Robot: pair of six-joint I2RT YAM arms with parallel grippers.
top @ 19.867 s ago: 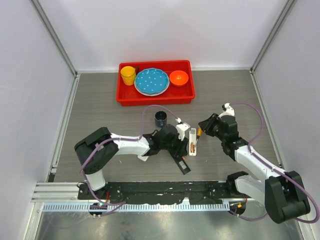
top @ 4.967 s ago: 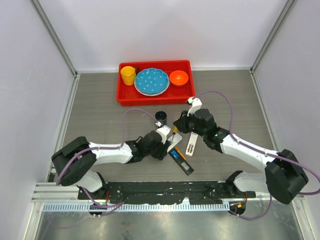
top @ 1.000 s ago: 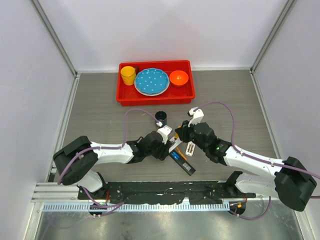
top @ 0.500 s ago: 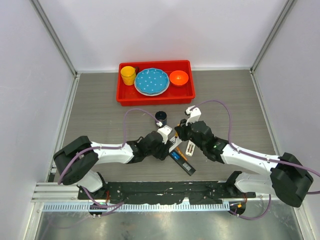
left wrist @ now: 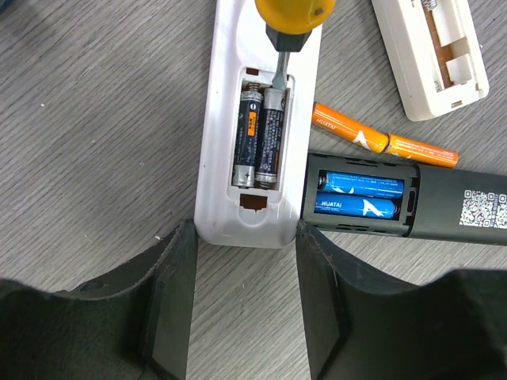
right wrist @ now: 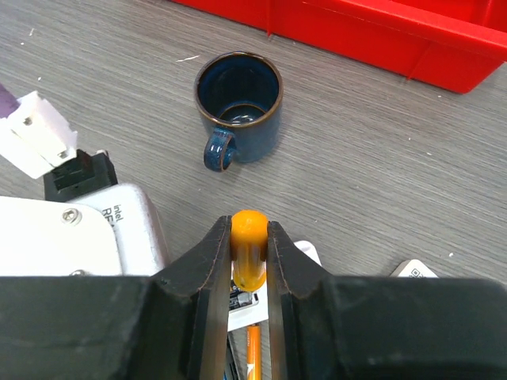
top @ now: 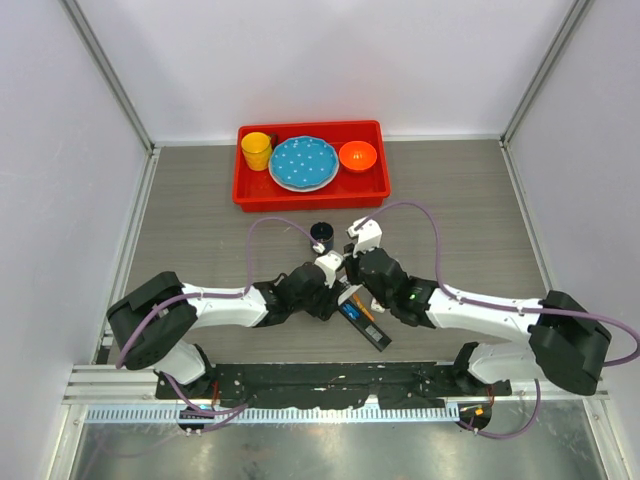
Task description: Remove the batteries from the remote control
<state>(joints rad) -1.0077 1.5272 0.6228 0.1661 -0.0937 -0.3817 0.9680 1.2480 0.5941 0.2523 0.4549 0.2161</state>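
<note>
My left gripper (left wrist: 247,231) sits part-open across the near end of the white remote (left wrist: 226,95), with a finger against each long side. I read that as clamping the body flat to the table (left wrist: 95,119). The black remote (left wrist: 444,210) lies crosswise just beside it on the right. My right gripper (right wrist: 248,237) is closed on the orange handle of the screwdriver (left wrist: 290,12), whose blade dips into the top of the white remote's open bay.

The cells are in three places. Two dark grey cells (left wrist: 259,138) sit side by side in the white bay. Two blue cells (left wrist: 360,194) sit in the black remote's bay. Two orange cells (left wrist: 348,133) lie loose on the table, end to end, just above the black remote.

I expect each cell to be light, rigid, smooth and quick to roll, held in only by spring pressure. I'd lever up the end under the blade, then pinch across the middle of the barrel.

Print: there is a QR code (left wrist: 487,207) on the black remote, and HUATAI on the blue cells and on one orange cell. The dark cells' lettering is too small for me to read.
</note>
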